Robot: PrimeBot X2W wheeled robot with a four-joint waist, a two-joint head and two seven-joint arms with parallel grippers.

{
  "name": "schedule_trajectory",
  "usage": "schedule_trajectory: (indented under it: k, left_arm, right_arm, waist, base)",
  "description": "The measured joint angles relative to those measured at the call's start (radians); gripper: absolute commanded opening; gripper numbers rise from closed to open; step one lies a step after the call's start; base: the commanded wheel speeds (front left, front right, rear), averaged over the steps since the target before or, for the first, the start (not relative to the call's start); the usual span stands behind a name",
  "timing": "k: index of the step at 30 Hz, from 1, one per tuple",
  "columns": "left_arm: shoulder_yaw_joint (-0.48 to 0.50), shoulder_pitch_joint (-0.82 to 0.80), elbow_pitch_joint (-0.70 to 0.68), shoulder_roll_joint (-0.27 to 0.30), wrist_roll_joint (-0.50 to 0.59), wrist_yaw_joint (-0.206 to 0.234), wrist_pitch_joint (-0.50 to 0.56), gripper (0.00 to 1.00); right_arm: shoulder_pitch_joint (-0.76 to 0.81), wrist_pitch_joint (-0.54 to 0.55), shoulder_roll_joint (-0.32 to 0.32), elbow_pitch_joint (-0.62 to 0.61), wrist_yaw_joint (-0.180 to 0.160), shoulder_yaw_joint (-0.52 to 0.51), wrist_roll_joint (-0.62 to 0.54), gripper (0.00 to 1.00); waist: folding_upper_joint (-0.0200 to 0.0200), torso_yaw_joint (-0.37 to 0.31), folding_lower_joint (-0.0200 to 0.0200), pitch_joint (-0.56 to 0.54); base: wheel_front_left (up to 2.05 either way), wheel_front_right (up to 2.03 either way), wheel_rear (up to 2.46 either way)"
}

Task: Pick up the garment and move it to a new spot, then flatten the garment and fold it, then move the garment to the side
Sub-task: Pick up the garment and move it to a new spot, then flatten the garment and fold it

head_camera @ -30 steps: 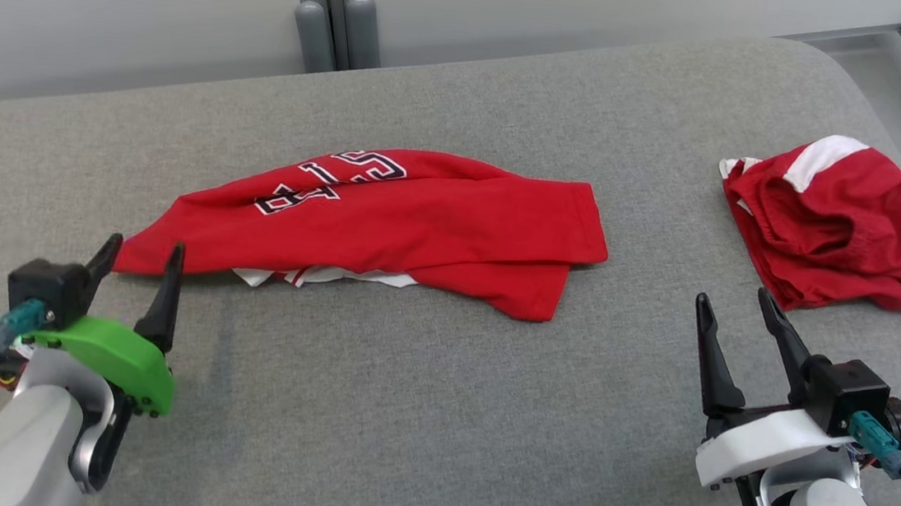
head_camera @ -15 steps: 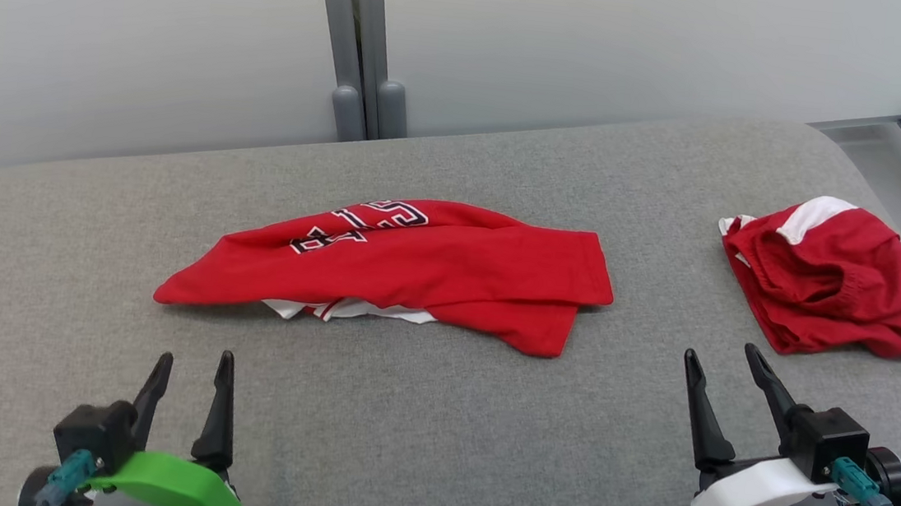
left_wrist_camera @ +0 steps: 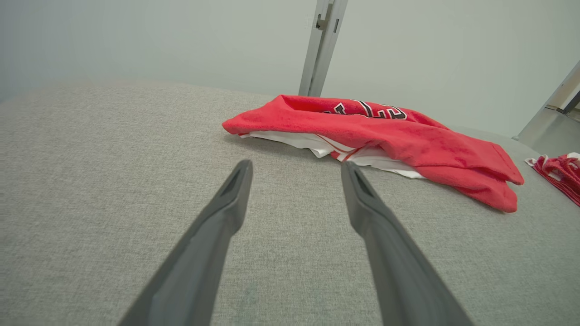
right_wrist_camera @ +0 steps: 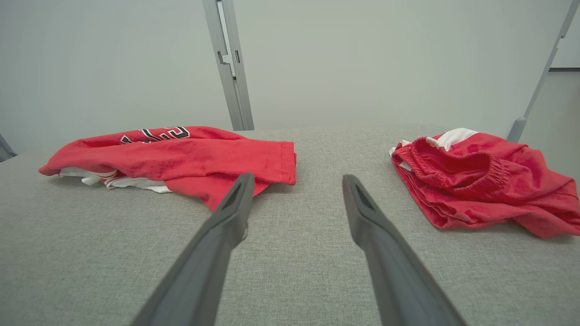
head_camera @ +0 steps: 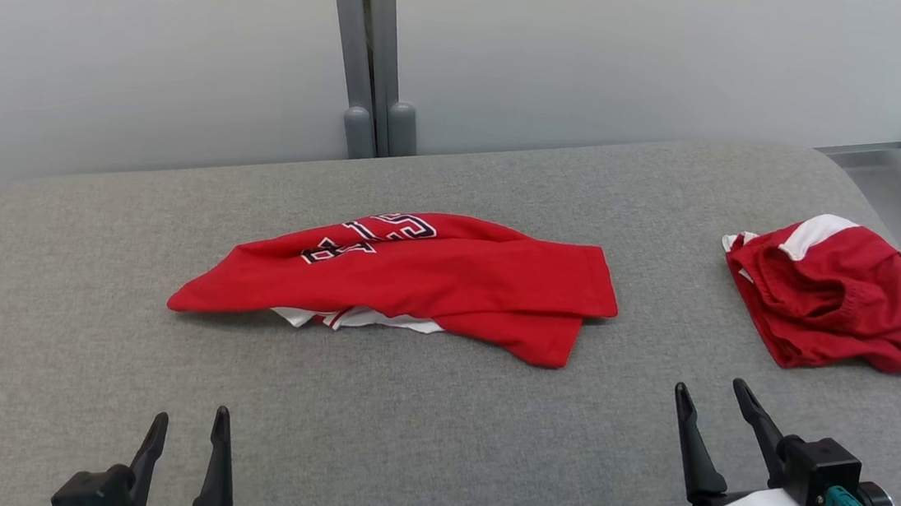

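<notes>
Your main risk is a partial grab. The red jersey (head_camera: pixel 415 278) lies in the middle of the frame on the grey fabric-covered worktop (head_camera: pixel 431 450), doubled over itself, with a white layer poking out under its lower edge. If you pinch only the top red layer, the rest will likely trail and the bundle will open unevenly as you lift. Coming in too low could also snag the worktop's cloth covering along with the jersey.

A second risk is picking the wrong piece. The red shorts (head_camera: pixel 827 293) sit bunched at the right of the frame, near the worktop's edge and closer to your right gripper (head_camera: pixel 709 385). The jersey looks to me like the garment in hand, but I can't be sure of that. A careless sweep on that side could push the shorts off the edge.

Both sets of fingers are fully spread and hold nothing. Your left gripper (head_camera: pixel 191 414) is at the lower left of the frame, well short of the jersey's left tip. The right gripper is at the lower right, between the two garments and touching neither.
</notes>
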Motion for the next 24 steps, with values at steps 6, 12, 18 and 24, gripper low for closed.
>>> schedule_trajectory:
  k: [6, 12, 18, 24]
  left_arm:
    - [0.027, 0.017, -0.003, -0.014, 0.021, -0.011, 0.0, 1.0]
    - [0.041, 0.017, 0.003, -0.026, 0.035, -0.021, 0.0, 1.0]
    - [0.052, 0.016, 0.01, -0.03, 0.04, -0.029, 0.0, 1.0]
    - [0.057, 0.014, 0.014, -0.032, 0.046, -0.036, 0.0, 1.0]
  right_arm:
    - [0.003, 0.0, 0.0, 0.015, 0.0, 0.005, 0.007, 1.0]
    - [0.003, 0.0, 0.0, 0.022, 0.0, 0.004, 0.007, 1.0]
    - [0.001, 0.0, 0.0, 0.024, 0.0, 0.006, 0.007, 1.0]
    - [-0.001, 0.0, 0.0, 0.025, 0.0, 0.008, 0.008, 1.0]
  waist:
    - [0.0, 0.003, 0.0, -0.002]
    - [0.0, 0.007, 0.0, -0.001]
    - [0.0, 0.008, 0.0, -0.001]
    - [0.0, 0.007, 0.0, 0.0]
  base:
    - [0.0, 0.0, 0.0]
    - [0.0, 0.0, 0.0]
    - [0.0, 0.0, 0.0]
    - [0.0, 0.0, 0.0]
